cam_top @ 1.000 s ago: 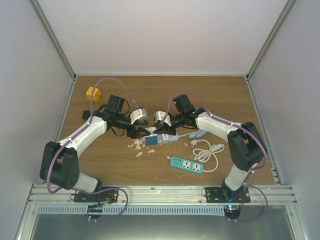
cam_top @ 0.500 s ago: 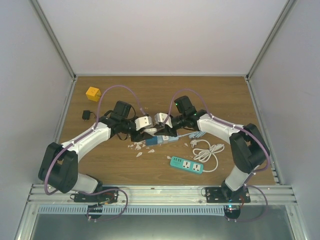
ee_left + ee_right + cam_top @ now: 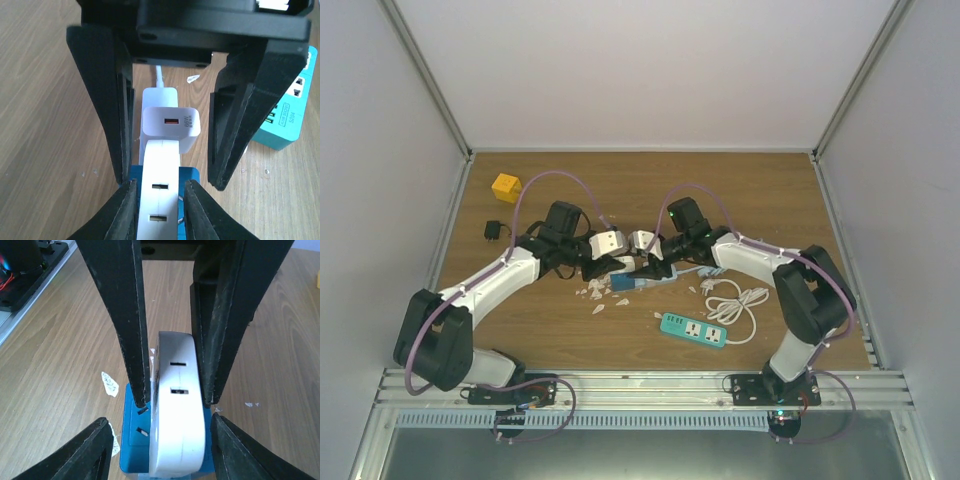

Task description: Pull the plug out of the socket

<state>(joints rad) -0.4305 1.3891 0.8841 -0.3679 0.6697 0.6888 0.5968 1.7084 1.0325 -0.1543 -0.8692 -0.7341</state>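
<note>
Left jaws clamp socket strip [image 3: 162, 200]; right jaws apart, flanking plug [image 3: 171, 124].
Advised: grip plug squarely, pull straight.

**Left wrist view.** White charger [image 3: 160, 134]: small grey print beside orange USB port [image 3: 171, 121], approx. "66W"; 2nd line under it too small to read. Teal power strip [image 3: 289, 107]: sideways label on side wall, prob. "S204"; finer print next to it illegible.

White plug [image 3: 171, 125] with an orange port sits at the end of the blue socket [image 3: 161, 210].
</note>
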